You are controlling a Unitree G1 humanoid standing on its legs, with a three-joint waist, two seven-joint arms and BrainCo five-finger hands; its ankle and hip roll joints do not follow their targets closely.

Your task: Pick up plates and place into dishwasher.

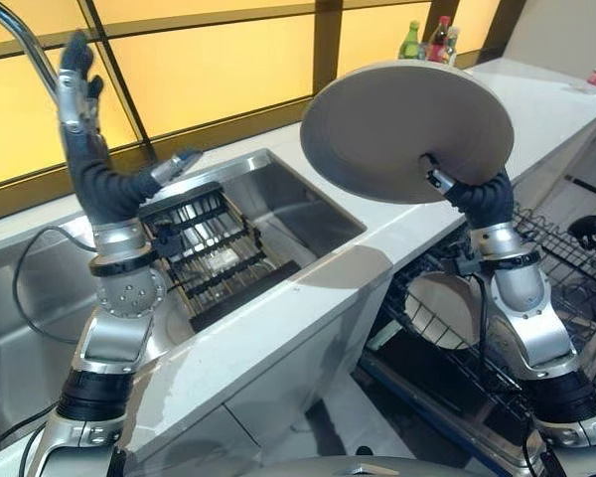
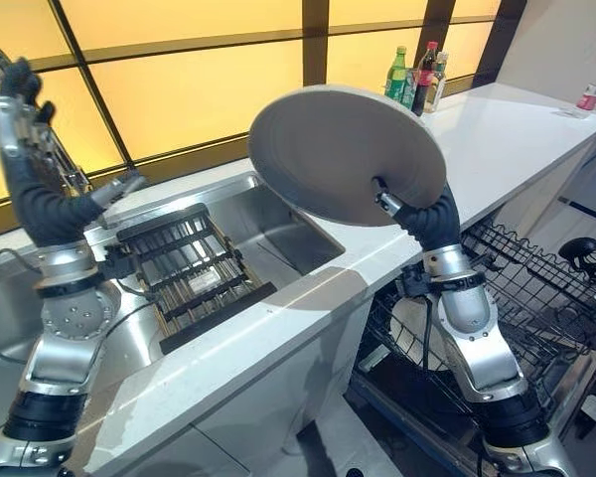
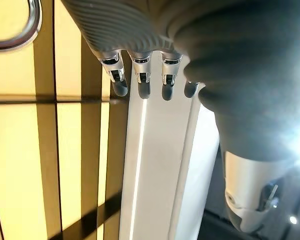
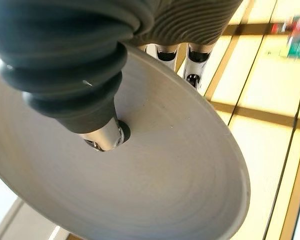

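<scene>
**Kid:** What is down low, close to us?

**Helper:** The dishwasher rack (image 1: pixel 566 258), a dark wire basket pulled out below the tabletop (image 1: pixel 308 308). A white plate (image 1: pixel 445 308) already sits in it, partly behind the right arm.

**Kid:** And the big round thing?

**Helper:** That is the plate (image 1: pixel 397 124) the right robot hand (image 1: pixel 439 181) holds up in the air, above the tabletop edge and the rack. It is tilted, with its top face facing us.

**Kid:** How does it hold it?

**Helper:** The thumb presses on the top face near the middle, and the fingers (image 4: pixel 192 55) reach over the rim to the other side. So it pinches the plate.

**Kid:** Is the plate hard to carry?

**Helper:** I think so. It looks stiff, smooth and a bit heavy, and it would break if it fell. It may slip, because the robot hand grips only one side. A hold at the rim is best, and it should go down slowly.

**Kid:** What about the other one?

**Helper:** The left robot hand (image 1: pixel 77 70) is lifted by the tap (image 1: pixel 20 40), fingers straight, holding nothing. Below it the sink (image 1: pixel 308 214) has a dark rack (image 1: pixel 214 253).

**Kid:** What can't we see?

**Helper:** The plate's underside, the fingertips behind it, and the rack slots under the arm. Far back stand bottles (image 1: pixel 429 42), small but easy to tell apart.
</scene>
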